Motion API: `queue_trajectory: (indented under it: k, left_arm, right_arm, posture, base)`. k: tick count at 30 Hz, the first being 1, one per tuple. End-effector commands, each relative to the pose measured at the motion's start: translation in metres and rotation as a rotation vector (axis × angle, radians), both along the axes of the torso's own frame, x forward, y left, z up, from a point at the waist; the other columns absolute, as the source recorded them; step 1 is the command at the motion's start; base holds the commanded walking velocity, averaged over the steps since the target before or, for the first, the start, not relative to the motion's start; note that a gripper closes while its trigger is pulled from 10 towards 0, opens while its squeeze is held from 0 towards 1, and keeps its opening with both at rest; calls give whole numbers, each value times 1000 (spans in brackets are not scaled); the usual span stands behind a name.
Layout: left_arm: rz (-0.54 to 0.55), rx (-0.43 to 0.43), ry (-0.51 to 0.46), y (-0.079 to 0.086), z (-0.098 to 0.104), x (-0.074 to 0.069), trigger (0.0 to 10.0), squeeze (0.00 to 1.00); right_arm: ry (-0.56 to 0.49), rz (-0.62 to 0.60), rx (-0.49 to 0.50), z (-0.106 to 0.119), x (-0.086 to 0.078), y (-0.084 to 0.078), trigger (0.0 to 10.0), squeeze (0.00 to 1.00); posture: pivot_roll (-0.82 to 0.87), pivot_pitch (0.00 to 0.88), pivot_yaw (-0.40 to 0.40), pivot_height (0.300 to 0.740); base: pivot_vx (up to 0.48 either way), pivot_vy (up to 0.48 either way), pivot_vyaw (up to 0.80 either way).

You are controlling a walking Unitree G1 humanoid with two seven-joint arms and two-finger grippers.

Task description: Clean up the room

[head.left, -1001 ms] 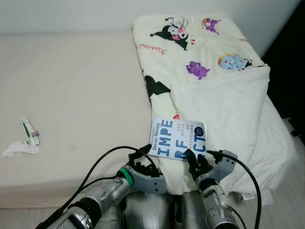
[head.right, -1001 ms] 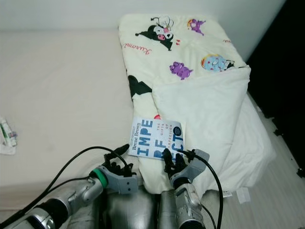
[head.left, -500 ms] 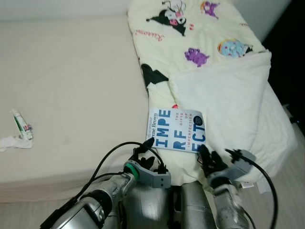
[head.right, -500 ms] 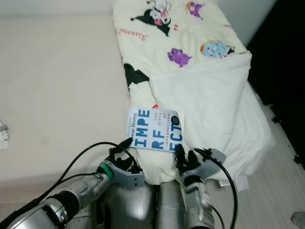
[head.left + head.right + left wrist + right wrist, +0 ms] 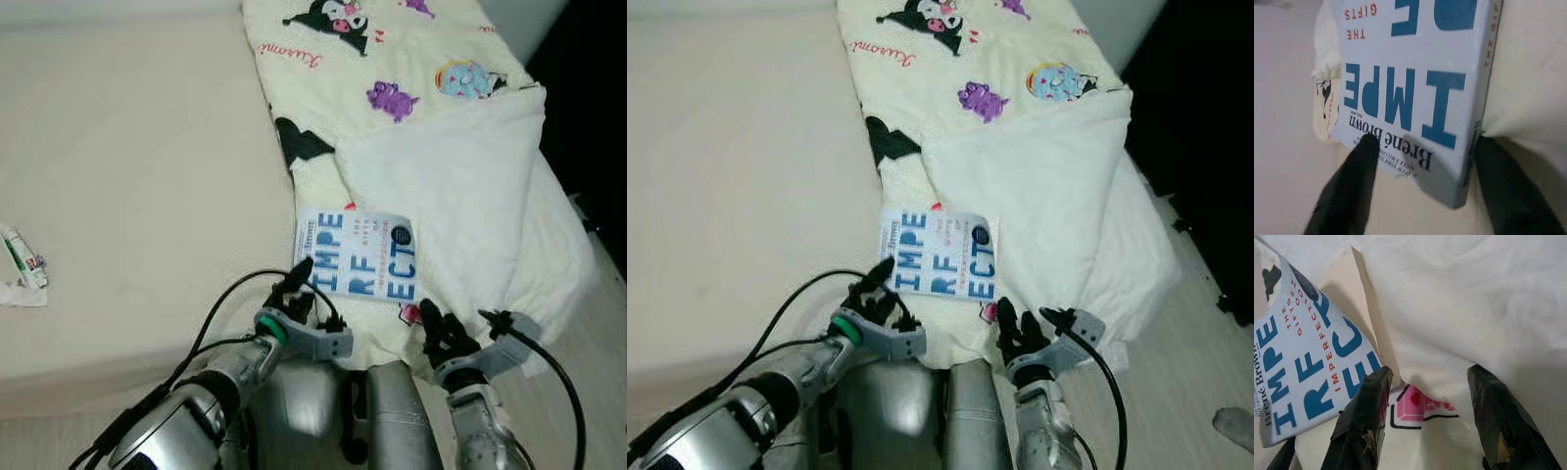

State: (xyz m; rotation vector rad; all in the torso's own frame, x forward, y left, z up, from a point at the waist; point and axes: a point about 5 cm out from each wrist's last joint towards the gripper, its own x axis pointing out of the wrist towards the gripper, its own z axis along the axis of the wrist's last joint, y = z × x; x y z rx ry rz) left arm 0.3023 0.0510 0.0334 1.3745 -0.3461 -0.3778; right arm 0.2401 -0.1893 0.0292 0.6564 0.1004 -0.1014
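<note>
A wide beige bed (image 5: 137, 176) fills the scene, with a cream cartoon-print blanket (image 5: 411, 127) folded along its 3 o'clock side and pale wood floor (image 5: 1176, 323) beyond, dark toward the room's edge. The white book (image 5: 355, 257) with blue lettering lies flat on the blanket near the bed's front edge; the left gripper (image 5: 299, 286), fingers spread, sits at the book's 8 o'clock corner, perhaps touching it. The right gripper (image 5: 439, 328) hovers parted at the book's 5 o'clock, and a small tube (image 5: 22, 257) beside a crumpled tissue (image 5: 24, 294) lies far off at 9 o'clock.
</note>
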Motion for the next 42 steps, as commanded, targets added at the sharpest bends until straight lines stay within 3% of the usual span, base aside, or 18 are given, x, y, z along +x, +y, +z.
queue_trajectory:
  k: [1,2,10,22,26,27,28,29,30,31,33,34,35,36,37,38,40,42]
  left_arm:
    - [12,-15,3,-1,-2,-2,2588,0]
    - [19,-23,-13,-3,2,0,0,0]
    - [15,-56,-64,-6,8,3,0,0]
    - [23,-208,-174,-12,39,20,0,0]
    - [32,-411,-171,-7,62,31,0,0]
    - [32,-411,-171,-7,62,31,0,0]
    - [29,-516,-121,-1,72,35,0,0]
    - [29,-516,-121,-1,72,35,0,0]
    - [22,-635,-54,5,81,38,7529,0]
    - [-4,-790,31,14,97,39,10000,0]
    - [-75,-935,118,23,114,33,10000,0]
    - [-75,-935,118,23,114,33,10000,0]
    - [-73,-1031,181,30,124,29,10000,0]
    - [-73,-1031,181,30,124,29,10000,0]
    - [-69,-1135,280,36,132,24,10000,0]
    - [-69,-1135,280,36,132,24,10000,0]
    - [-83,-1263,393,49,144,5,10000,0]
    - [-60,-1294,402,54,142,-1,10000,0]
  right_arm:
    - [36,-15,42,-7,-8,6,10000,0]
    - [39,-11,48,-7,-10,8,10000,0]
    - [50,1,55,-8,-13,12,10000,0]
    - [56,25,67,-5,-5,16,10000,0]
    - [28,38,61,2,3,17,10000,0]
    - [28,38,61,2,3,17,10000,0]
    - [2,46,41,8,6,18,10000,0]
    - [2,46,41,8,6,18,10000,0]
    - [-28,62,10,15,9,19,10000,0]
    - [-70,76,-15,27,13,21,10000,0]
    - [-111,88,-36,38,16,24,10000,0]
    - [-111,88,-36,38,16,24,10000,0]
    - [-133,94,-62,45,17,25,10000,0]
    - [-133,94,-62,45,17,25,10000,0]
    - [-156,100,-94,52,19,26,10000,0]
    - [-156,100,-94,52,19,26,10000,0]
    - [-203,113,-143,66,23,29,10000,0]
    - [-220,119,-145,70,24,31,10000,0]
  posture:
    - [-215,243,2,615]
    - [-219,244,3,615]
    - [-220,245,3,615]
    - [-170,209,-4,615]
    - [-136,183,10,615]
    - [-136,183,10,615]
    - [-127,177,13,615]
    - [-127,177,13,615]
    - [-107,162,18,615]
    - [-90,151,20,615]
    - [-90,151,20,615]
    - [-90,151,20,615]
    - [-64,134,20,615]
    - [-64,134,20,615]
    - [-48,126,19,615]
    - [-48,126,19,615]
    - [-26,109,14,615]
    - [-16,102,9,615]
  base:
    - [0,0,0]
    - [0,0,0]
    - [0,0,0]
    - [0,0,0]
    - [0,0,0]
    - [0,0,0]
    - [0,0,0]
    - [0,0,0]
    - [0,0,0]
    - [0,0,0]
    - [0,0,0]
    - [0,0,0]
    - [0,0,0]
    - [0,0,0]
    - [0,0,0]
    - [0,0,0]
    - [0,0,0]
    - [0,0,0]
